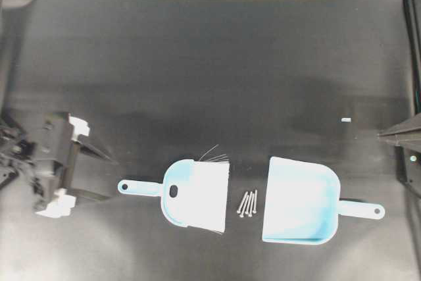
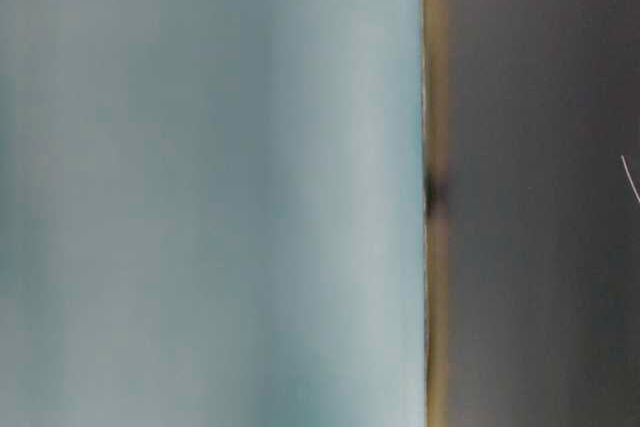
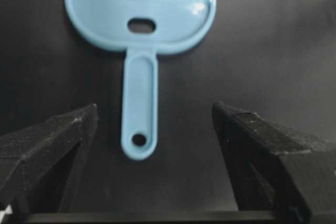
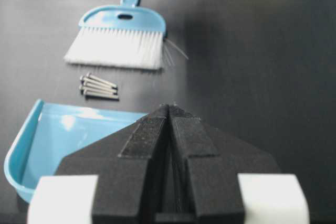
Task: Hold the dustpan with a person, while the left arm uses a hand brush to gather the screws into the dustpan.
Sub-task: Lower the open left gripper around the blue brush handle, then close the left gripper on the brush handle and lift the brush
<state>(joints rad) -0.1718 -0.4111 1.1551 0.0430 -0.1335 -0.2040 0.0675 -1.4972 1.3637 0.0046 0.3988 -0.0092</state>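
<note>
Screws (image 1: 248, 203) lie between hand brush (image 1: 196, 195) and dustpan (image 1: 301, 201) — left gripper (image 1: 104, 177) fingers apart, right gripper (image 4: 169, 109) pinched together.

Light blue hand brush (image 1: 187, 192), screws (image 1: 248, 203) between, dustpan (image 1: 299, 201) lying flat

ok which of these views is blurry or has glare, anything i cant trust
Table-level view: wholly out of focus, a pale teal blur beside dark, useless. Right wrist view: the right end effector is soft up close and glare sits on the dustpan. Left wrist view: hand brush sharp, small highlight. Overhead view: dustpan and bristles washed out.
</note>
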